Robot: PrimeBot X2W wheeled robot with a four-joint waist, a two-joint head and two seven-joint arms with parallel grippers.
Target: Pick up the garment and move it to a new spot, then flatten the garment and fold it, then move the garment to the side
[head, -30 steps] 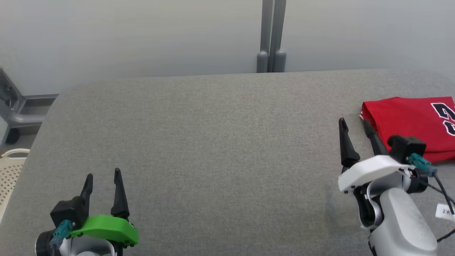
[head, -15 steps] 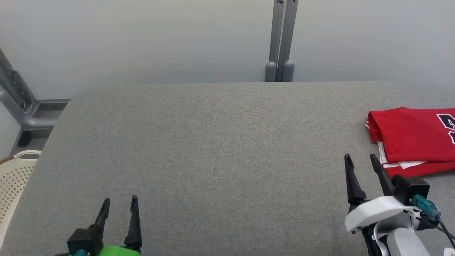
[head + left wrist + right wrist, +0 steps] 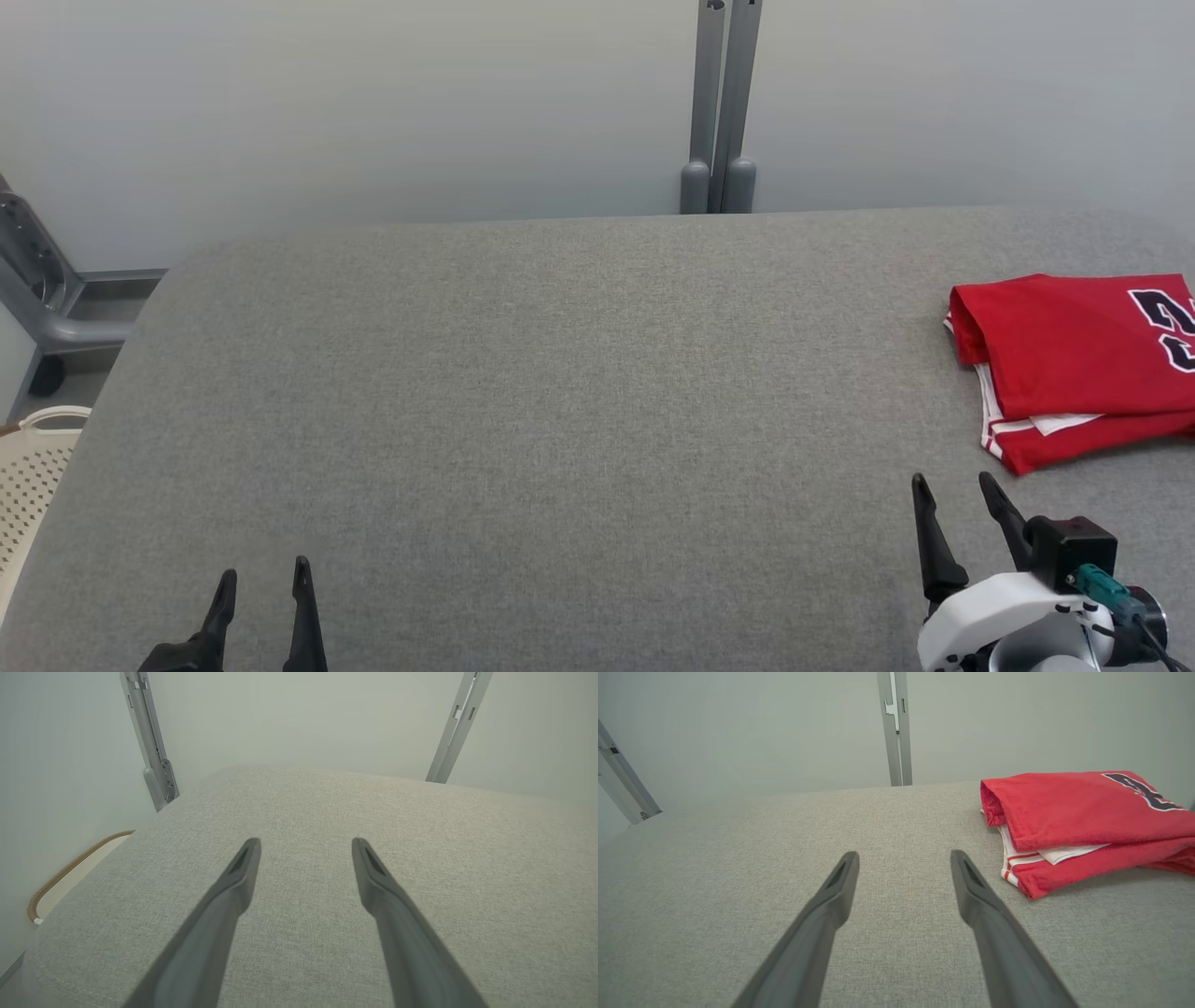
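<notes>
The garment (image 3: 1074,364) is a red jersey with white trim and a dark number, lying folded at the right edge of the grey padded table (image 3: 560,392). In the right wrist view the garment (image 3: 1083,821) lies ahead and to the right of my fingers. My right gripper (image 3: 954,485) stands open near the table's front right, short of the garment and apart from it. My left gripper (image 3: 263,574) is open at the lower left, with nothing between its fingers. Both wrist views show the fingers (image 3: 243,868) spread wide over bare fabric, as with my right gripper (image 3: 903,858).
A grey upright post (image 3: 717,103) stands behind the table's far edge. A metal frame (image 3: 47,299) and a pale perforated basket (image 3: 28,476) sit off the table's left side. A plain wall runs behind.
My right gripper has drawn back from the garment's left edge toward me. The left gripper has also pulled back to the bottom edge. The head camera shifted a little.
</notes>
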